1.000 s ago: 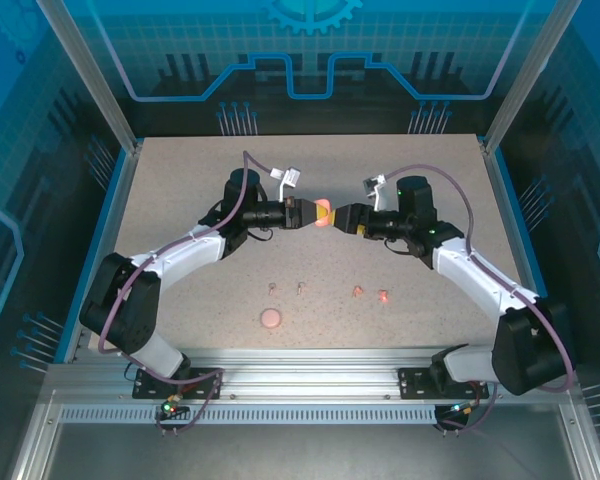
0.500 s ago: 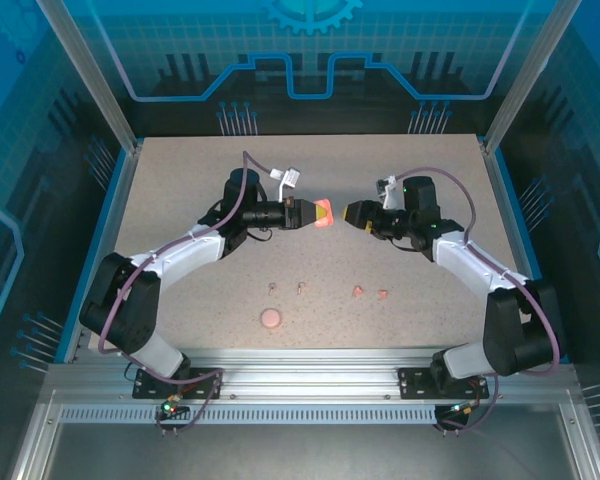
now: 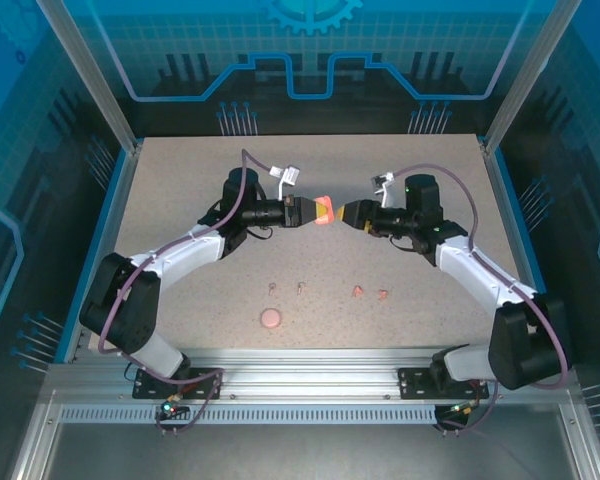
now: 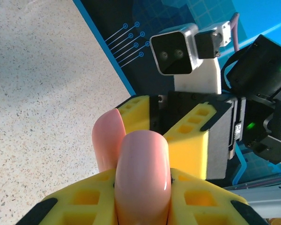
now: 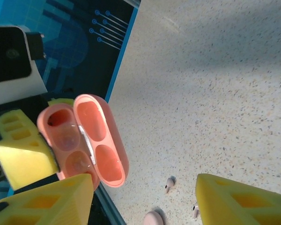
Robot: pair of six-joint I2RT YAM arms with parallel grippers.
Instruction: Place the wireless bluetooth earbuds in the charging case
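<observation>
Left gripper [image 3: 315, 212] is clamped on the open pink charging case [image 5: 84, 140], mid-air over the table [image 3: 180, 180] centre. Right gripper [image 3: 348, 214] sits at its 3 o'clock, jaws parted and empty. Four earbuds [image 3: 357, 292] lie on the table at the case's 6 o'clock, none seated.

Risk: right fingers [image 5: 234, 197] bumping the case could twist it out of the clamp or snap it shut.
</observation>
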